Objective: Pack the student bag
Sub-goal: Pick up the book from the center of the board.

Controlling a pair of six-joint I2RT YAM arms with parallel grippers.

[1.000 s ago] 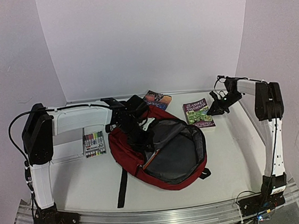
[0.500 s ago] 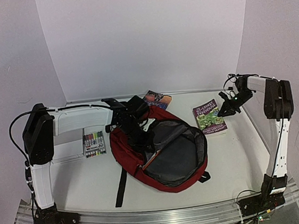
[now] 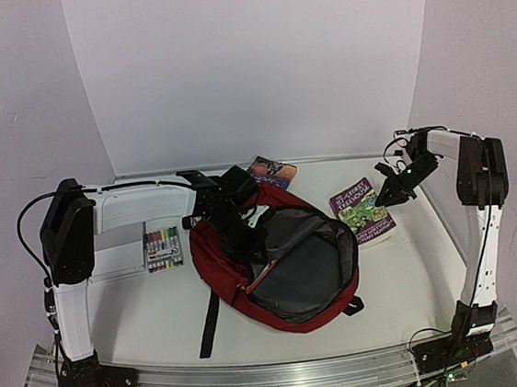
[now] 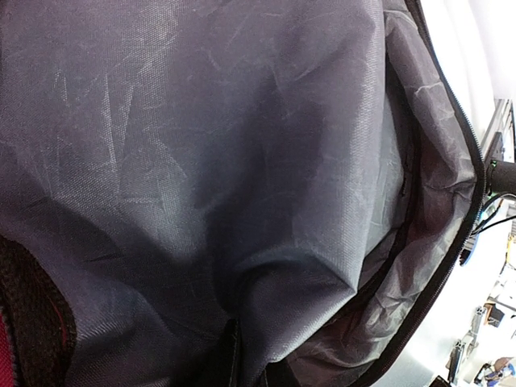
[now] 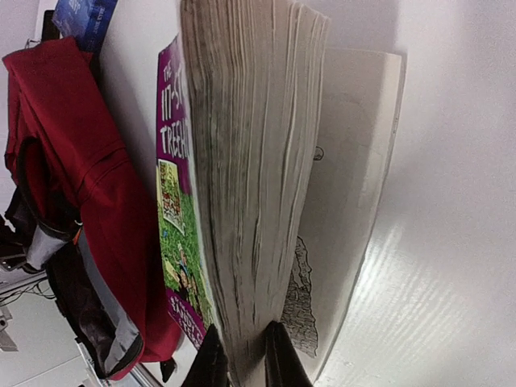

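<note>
Book (image 3: 362, 212) pinched by right jaws: lift clear of worktop (image 3: 152, 320), slide edge-first into bag (image 3: 211, 254) mouth that clenched left jaws hold open.

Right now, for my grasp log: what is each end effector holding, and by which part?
Right end effector: the purple paperback book, by its page edge. Left end effector: seemingly the dark red fabric backpack, by its grey inner fabric.

student bag (image 3: 289, 264) in the middle, marker pack (image 3: 162, 248) to its left, rear book (image 3: 271, 171) behind, side book (image 3: 363, 211) just right
</note>
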